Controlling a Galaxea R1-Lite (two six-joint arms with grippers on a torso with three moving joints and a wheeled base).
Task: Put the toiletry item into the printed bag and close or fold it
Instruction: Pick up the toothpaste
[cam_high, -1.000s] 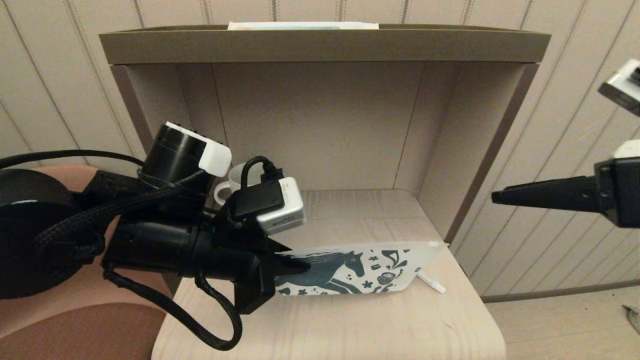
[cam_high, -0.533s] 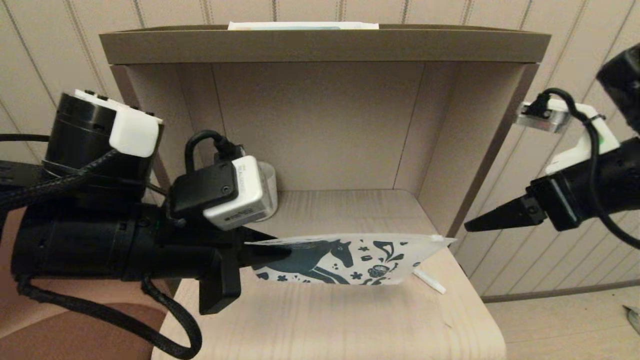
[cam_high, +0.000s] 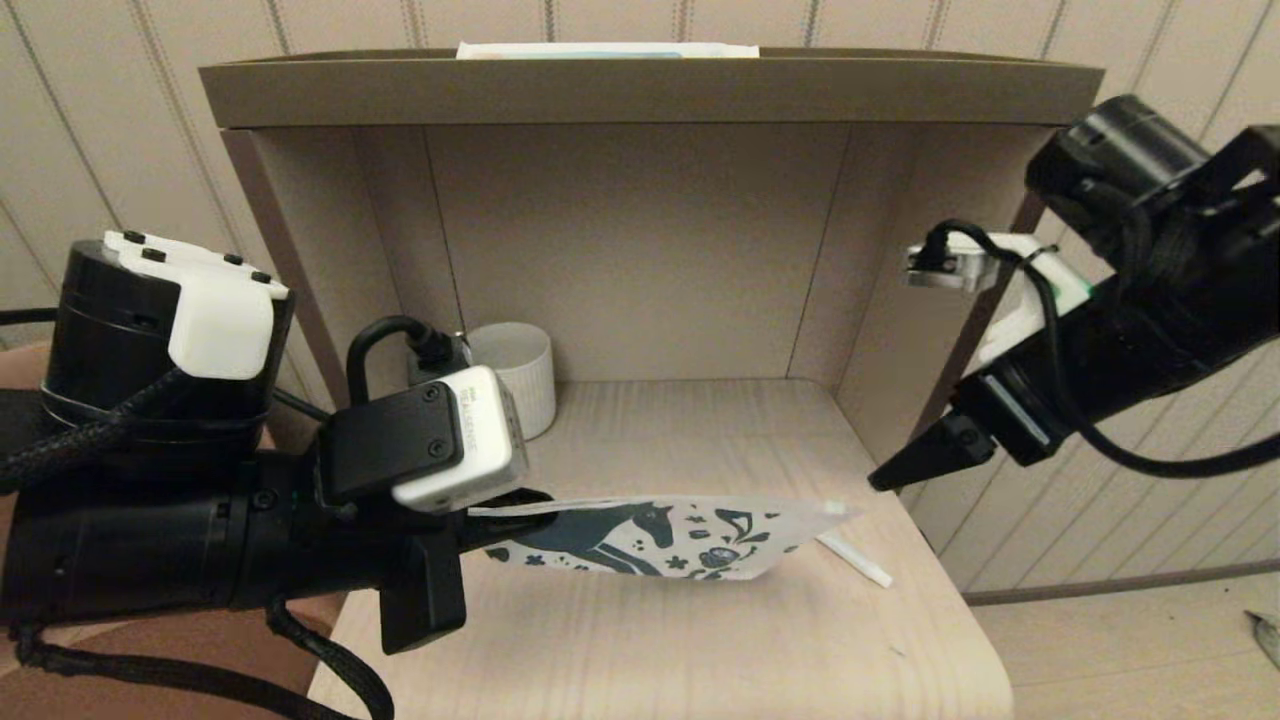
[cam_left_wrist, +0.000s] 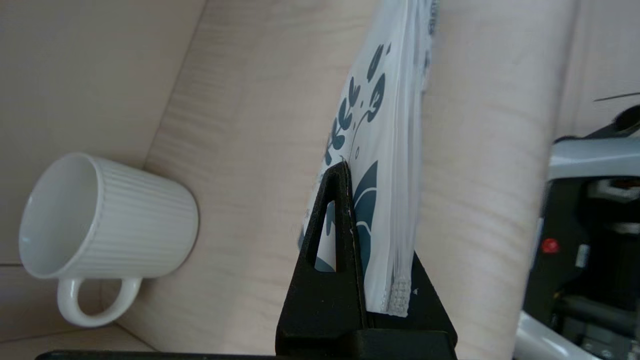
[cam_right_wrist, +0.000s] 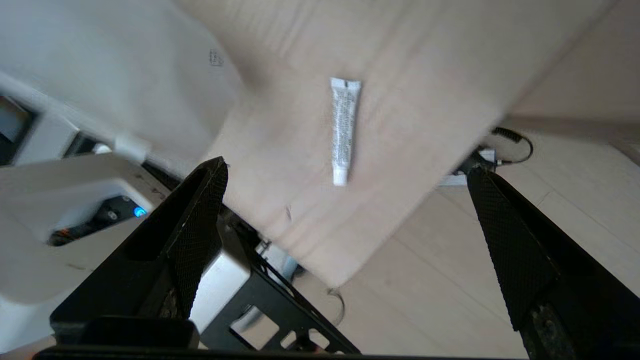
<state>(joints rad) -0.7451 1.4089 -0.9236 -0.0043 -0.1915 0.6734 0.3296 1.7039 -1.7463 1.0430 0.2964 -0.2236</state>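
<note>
My right gripper has swung in, jaws wide and empty, above the slim white tube; left gripper pinches the horse-printed white pouch. Next: descend, grasp the tube.

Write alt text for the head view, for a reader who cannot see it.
The left gripper holds a flat white pouch printed with a dark teal horse by one end above a pale wooden shelf. The right gripper hangs open above a small slim white tube lying beside the pouch's far end. A ribbed white mug stands at the back.
</note>
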